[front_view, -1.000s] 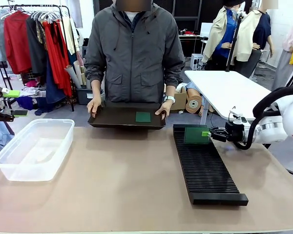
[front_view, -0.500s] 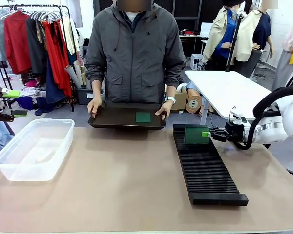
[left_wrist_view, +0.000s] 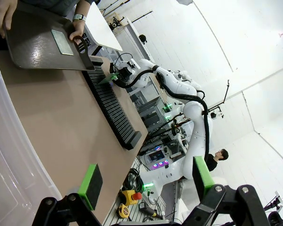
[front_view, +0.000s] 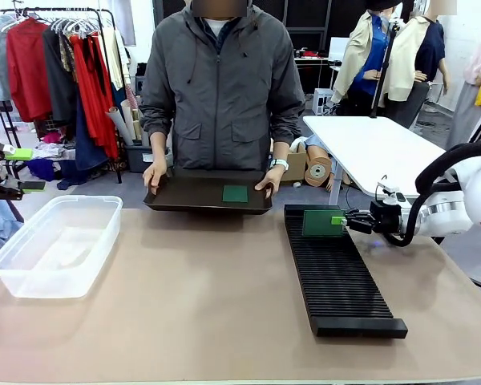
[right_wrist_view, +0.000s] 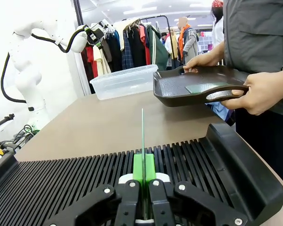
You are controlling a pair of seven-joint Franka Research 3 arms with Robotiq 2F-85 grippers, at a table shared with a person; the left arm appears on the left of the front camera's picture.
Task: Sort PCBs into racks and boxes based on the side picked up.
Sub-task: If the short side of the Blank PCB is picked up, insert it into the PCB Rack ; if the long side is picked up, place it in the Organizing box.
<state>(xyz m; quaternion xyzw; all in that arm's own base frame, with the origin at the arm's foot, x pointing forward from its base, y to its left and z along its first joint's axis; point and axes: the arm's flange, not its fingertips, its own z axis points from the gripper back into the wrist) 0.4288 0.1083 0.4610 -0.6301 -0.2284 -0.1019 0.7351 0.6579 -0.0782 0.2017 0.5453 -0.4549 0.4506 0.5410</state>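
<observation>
Right gripper (front_view: 341,218) clamped on PCB (front_view: 321,222), upright at far end of rack (front_view: 337,281), slot seating unclear; left gripper (left_wrist_view: 146,181) spread apart, empty.

No writing, label, brand or number is legible on anything here.

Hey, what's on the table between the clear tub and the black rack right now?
Nothing: in the front view the tabletop between the tub and the rack is bare. The person's tray is held at the far edge.
</observation>
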